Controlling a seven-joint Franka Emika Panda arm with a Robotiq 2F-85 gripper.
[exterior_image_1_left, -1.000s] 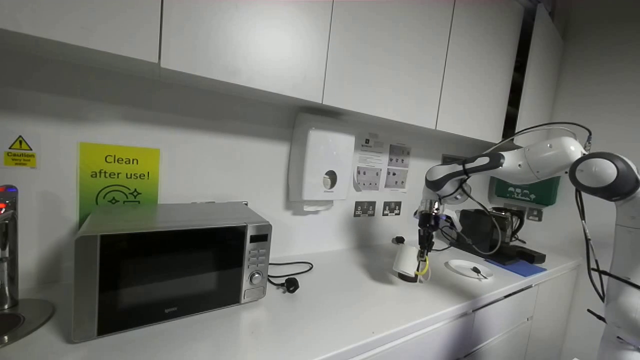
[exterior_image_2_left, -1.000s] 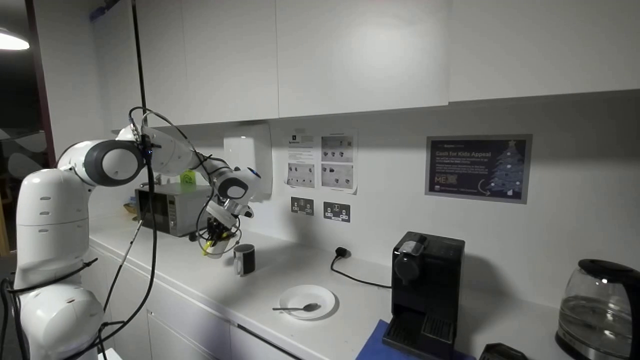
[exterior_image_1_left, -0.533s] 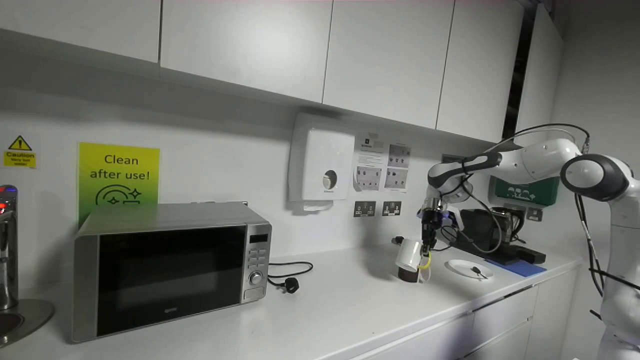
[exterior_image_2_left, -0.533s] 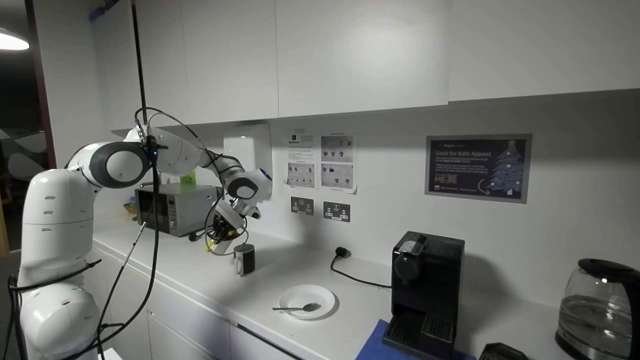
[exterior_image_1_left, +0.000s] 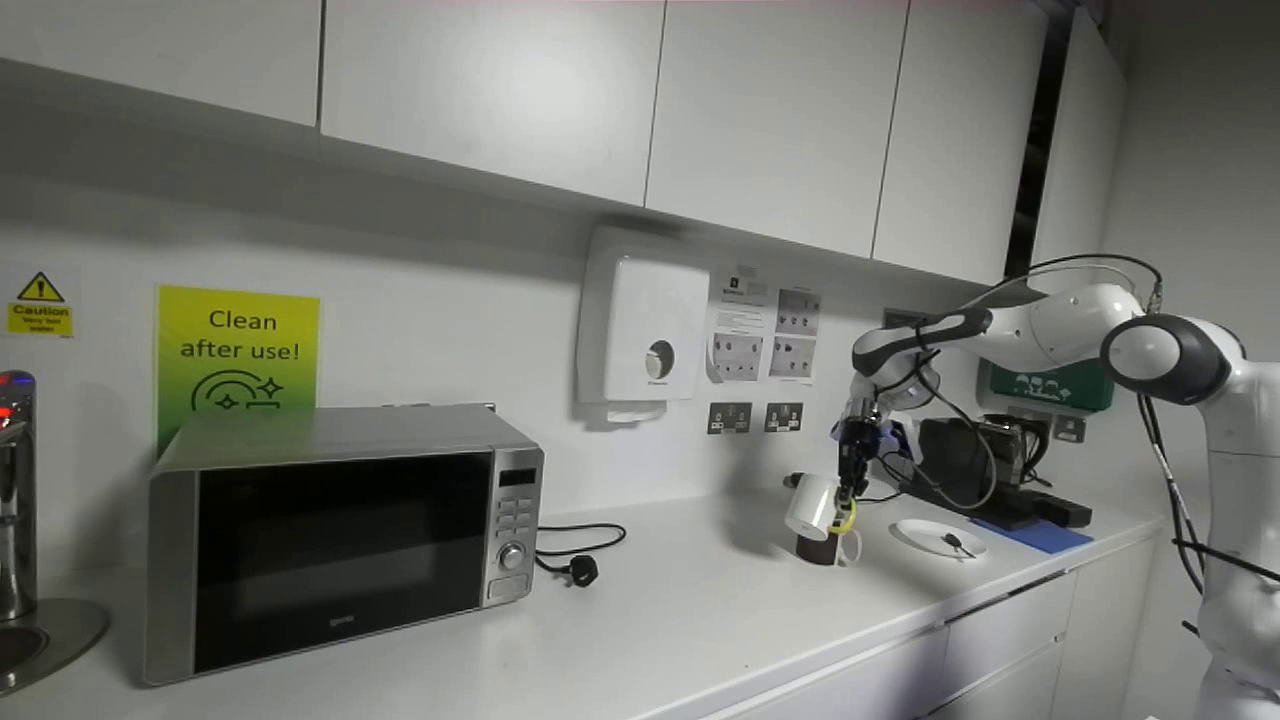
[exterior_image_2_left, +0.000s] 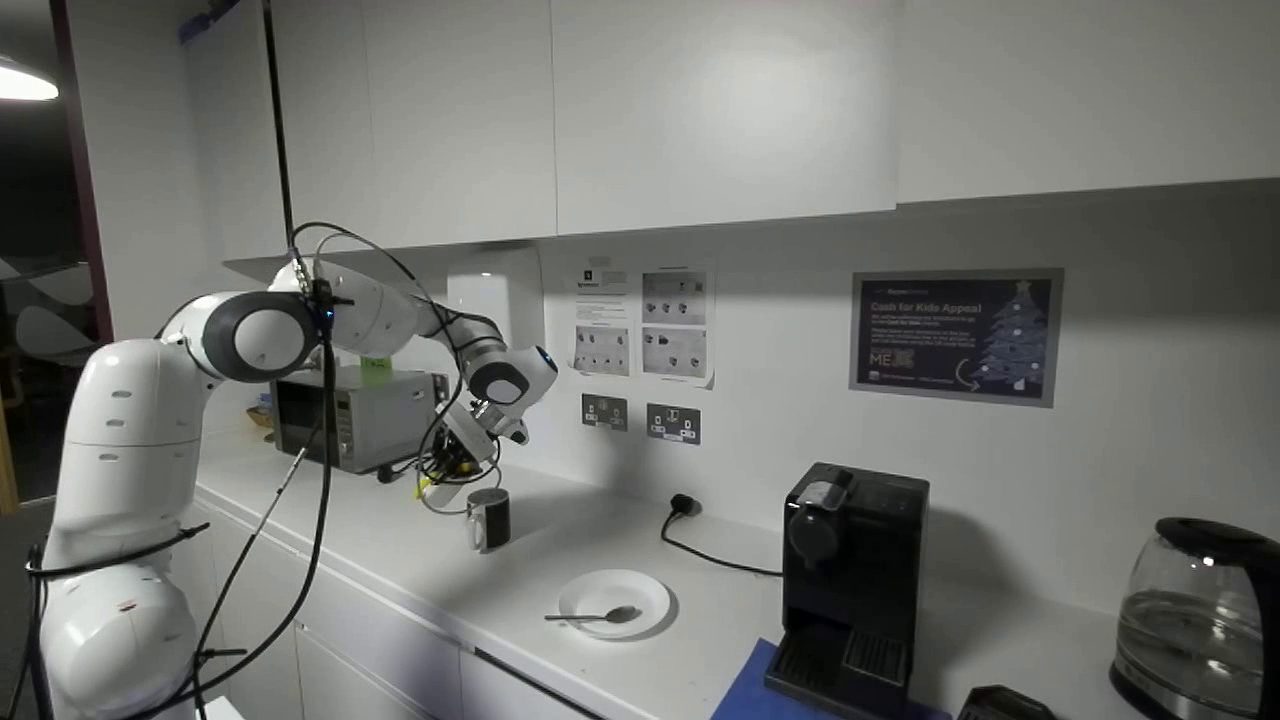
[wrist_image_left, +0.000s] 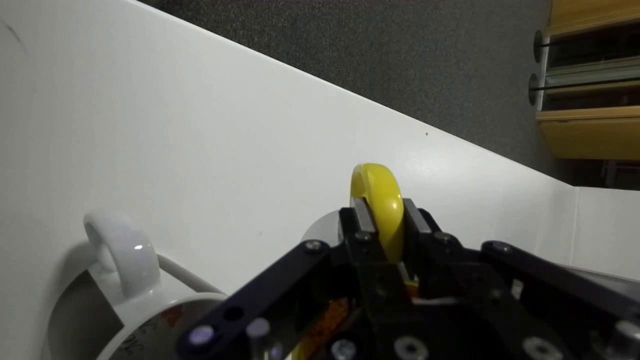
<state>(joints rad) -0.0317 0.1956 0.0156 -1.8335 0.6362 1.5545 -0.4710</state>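
Tilted white mug (exterior_image_1_left: 811, 508), yellow handle (wrist_image_left: 381, 187) between pincer (wrist_image_left: 389, 215) fingers (wrist_image_left: 416, 217)

The flat white countertop (exterior_image_1_left: 650, 620) bears a boxy silver microwave (exterior_image_1_left: 345, 545), cylindrical black-and-white mug (exterior_image_2_left: 493, 522) and round white plate (exterior_image_2_left: 612, 590).

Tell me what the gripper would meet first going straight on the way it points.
Probably the countertop: the gripper points down toward it, its held yellow-handled mug perhaps touching first. The dark mug looks off to one side, though depth is unclear.
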